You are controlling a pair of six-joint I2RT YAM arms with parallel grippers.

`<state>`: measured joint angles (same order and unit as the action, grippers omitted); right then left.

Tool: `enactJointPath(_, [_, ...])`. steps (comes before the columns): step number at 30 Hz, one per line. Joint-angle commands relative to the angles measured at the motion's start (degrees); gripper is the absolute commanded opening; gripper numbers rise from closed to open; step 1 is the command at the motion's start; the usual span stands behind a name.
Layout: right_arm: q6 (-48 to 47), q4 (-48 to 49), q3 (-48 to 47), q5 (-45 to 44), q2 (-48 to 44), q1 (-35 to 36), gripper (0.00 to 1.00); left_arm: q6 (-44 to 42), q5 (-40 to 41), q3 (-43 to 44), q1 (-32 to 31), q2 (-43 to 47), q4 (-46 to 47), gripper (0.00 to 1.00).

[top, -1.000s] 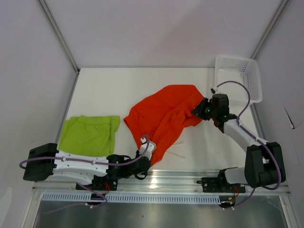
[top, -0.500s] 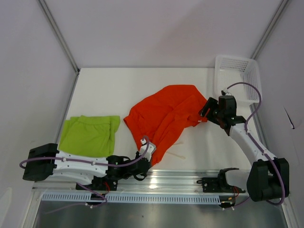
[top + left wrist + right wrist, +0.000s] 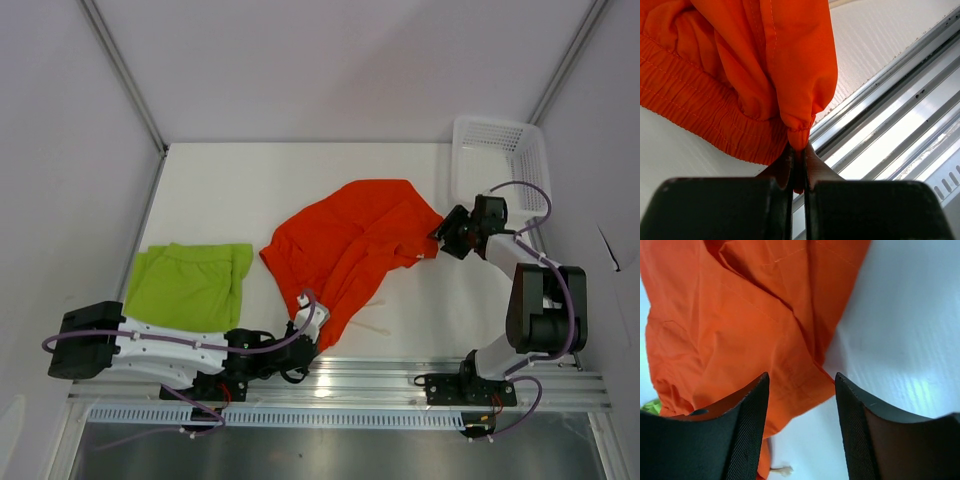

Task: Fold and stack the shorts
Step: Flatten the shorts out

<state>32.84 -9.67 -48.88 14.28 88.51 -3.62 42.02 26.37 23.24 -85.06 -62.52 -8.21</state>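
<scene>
- Just lets go with the right gripper (image 3: 450,237), fingers now apart beside the orange shorts (image 3: 350,235), mid-frame.
- Still pinches their hem in the clamped left gripper (image 3: 799,150), lower centre.
- Leaves the fold unfinished.

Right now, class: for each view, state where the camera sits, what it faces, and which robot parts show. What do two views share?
Top external: above, behind the bases, looking down on table, orange shorts, green shorts; left arm, right arm show.
Left wrist: on the left arm, facing the near rail; left pincer shut on orange shorts.
Right wrist: on the right arm, facing orange shorts and table; right pincer open.
Shared: both wrist views show orange shorts.
</scene>
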Motion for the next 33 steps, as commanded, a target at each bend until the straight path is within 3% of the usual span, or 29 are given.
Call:
enactJointPath(1, [1.5, 6.0, -0.5, 4.7, 1.2, 0.0, 0.58, 0.3, 0.7, -0.2, -0.7, -0.6, 0.9, 0.0])
enactJointPath(15, [-2.4, 14.8, 2.5, 9.5, 4.1, -2.2, 0.59, 1.1, 1.5, 0.0, -1.0, -0.5, -0.1, 0.0])
enactJointPath(18, [-2.3, 15.2, 3.1, 11.5, 3.7, -2.7, 0.52, 1.6, 1.7, 0.0, -1.0, -0.4, -0.5, 0.0])
enactJointPath(23, [-1.5, 17.8, 5.5, 15.9, 2.2, -4.0, 0.29, 2.8, 2.4, 0.2, -1.0, -0.5, -1.8, 0.0])
enactJointPath(27, [1.3, 22.3, 8.1, 22.6, 2.8, -6.6, 0.17, 5.1, 3.4, 0.6, -0.9, -0.2, -4.1, 0.0])
enactJointPath(28, [2.0, 23.5, 8.8, 24.6, 2.9, -7.2, 0.06, 5.6, 4.0, 0.6, -0.7, -0.1, -4.7, 0.0])
enactJointPath(33, [5.6, 28.7, 11.7, 28.7, 2.8, -10.3, 0.0, 9.2, 5.2, 1.4, 0.8, 1.5, -9.5, 0.0])
